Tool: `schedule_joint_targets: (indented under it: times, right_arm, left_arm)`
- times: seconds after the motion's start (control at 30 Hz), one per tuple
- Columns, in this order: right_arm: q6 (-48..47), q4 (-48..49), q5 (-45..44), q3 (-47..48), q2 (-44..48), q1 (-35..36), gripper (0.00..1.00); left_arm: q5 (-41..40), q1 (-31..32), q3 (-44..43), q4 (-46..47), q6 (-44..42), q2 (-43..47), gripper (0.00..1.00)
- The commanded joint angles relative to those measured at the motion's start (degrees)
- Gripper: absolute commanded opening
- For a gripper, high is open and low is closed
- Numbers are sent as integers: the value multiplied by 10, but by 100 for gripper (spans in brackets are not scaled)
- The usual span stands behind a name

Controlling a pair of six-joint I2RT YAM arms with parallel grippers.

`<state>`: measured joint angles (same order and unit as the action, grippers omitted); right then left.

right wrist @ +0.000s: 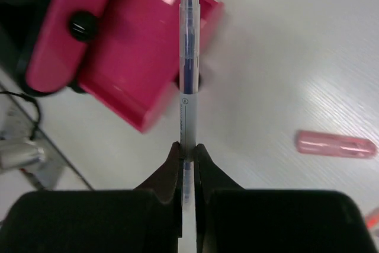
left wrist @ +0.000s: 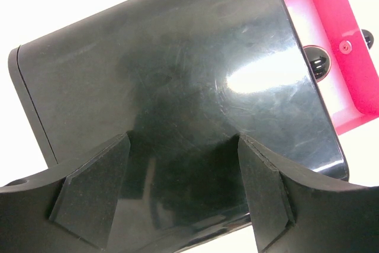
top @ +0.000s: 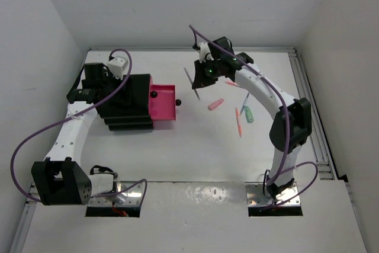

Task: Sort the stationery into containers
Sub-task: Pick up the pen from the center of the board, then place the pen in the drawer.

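The black drawer unit point(left wrist: 177, 75) lies under the left gripper point(left wrist: 180, 167), whose jaws stand apart; its open pink drawer point(left wrist: 349, 63) sits ahead and right of them. The right gripper point(right wrist: 188, 150) is clamped on a white pen point(right wrist: 188, 57) that points straight ahead. A stubby pink piece point(right wrist: 336, 144) lies to the right of those jaws.

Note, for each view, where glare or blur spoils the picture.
Top external: even light, with glare on the table near the arm bases. Left wrist: a bright glare patch on the glossy black drawer unit. Right wrist: the pink drawer is blurred, the pen in the right claw sharp.
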<state>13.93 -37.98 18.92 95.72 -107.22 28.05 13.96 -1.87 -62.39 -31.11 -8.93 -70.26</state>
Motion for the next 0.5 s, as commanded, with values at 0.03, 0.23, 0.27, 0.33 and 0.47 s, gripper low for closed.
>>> schedule_joint_targets:
  times: [0.03, 0.23, 0.27, 0.33, 0.47]
  right_arm:
    - [137, 13, 59, 68, -61, 35, 0]
    - [197, 85, 45, 97, -116, 64, 0]
    - [196, 90, 39, 101, -122, 68, 0]
    - [197, 98, 36, 109, -140, 76, 0]
    - [203, 104, 36, 125, -163, 85, 0]
  left_arm:
    - [1, 2, 7, 8, 6, 14, 80]
    - [1, 1, 8, 4, 13, 15, 80]
    - [1, 2, 9, 4, 13, 16, 80]
    - [-1, 1, 9, 4, 14, 18, 80]
    - [-2, 0, 10, 3, 17, 21, 80]
